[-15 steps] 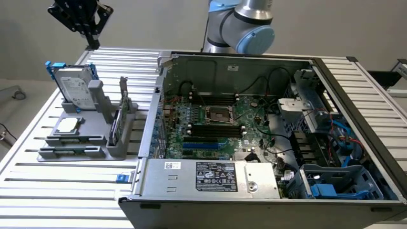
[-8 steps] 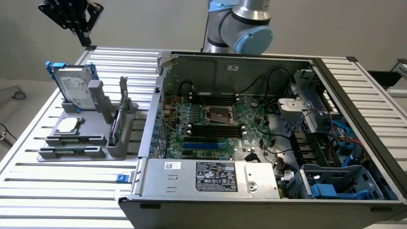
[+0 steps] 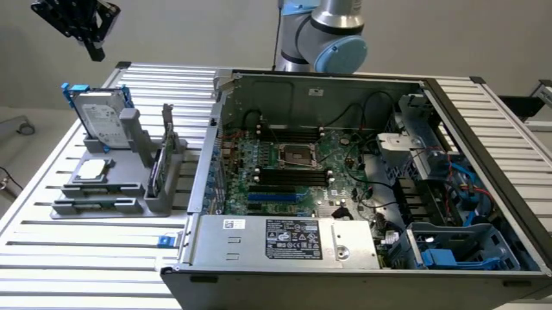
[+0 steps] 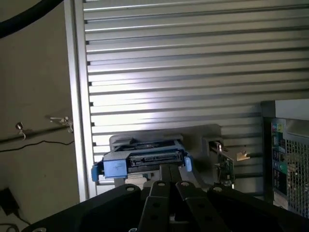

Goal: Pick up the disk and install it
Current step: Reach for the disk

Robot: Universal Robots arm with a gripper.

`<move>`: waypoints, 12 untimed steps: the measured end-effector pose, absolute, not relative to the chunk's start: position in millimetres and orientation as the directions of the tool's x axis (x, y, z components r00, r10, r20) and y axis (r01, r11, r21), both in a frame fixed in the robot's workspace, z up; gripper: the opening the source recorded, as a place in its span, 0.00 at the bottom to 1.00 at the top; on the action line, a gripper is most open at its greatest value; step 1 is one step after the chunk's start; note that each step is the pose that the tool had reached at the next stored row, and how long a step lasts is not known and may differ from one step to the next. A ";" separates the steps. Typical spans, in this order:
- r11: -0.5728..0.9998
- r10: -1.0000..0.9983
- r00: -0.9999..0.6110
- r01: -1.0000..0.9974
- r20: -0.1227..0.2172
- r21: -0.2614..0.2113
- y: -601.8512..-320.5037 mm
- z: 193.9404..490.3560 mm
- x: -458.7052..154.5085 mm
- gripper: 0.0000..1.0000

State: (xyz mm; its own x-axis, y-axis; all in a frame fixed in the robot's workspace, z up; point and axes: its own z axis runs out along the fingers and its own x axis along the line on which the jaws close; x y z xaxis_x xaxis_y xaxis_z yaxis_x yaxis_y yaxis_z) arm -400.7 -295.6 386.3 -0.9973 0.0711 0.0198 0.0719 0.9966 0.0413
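Hand [image 3: 95, 51], closed and empty, is held above the disk [image 3: 102, 121]; if lowered unopened, the disk's edge could be struck.

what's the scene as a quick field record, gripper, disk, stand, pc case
gripper: black gripper, shut, holding nothing, raised well clear of the disk
disk: silver-grey rectangular hard drive with white label and blue plastic carrier, standing tilted in the stand, untouched
stand: grey plastic holder on the slatted aluminium table
case: open grey metal computer case, green motherboard exposed, at the exterior view's right of the stand
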 end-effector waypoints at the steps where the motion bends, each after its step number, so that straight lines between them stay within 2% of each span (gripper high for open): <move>1: 0.997 0.071 -0.997 0.072 0.022 0.041 -295.1 386.1 -404.1 0.11; 12: 0.999 0.032 -0.999 0.033 0.029 0.037 -292.8 380.0 -428.1 0.11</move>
State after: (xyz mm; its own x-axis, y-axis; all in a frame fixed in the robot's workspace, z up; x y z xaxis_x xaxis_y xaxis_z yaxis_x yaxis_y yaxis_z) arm -428.1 -292.8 380.0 -0.9991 0.0321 0.0292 0.0332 0.9988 0.0368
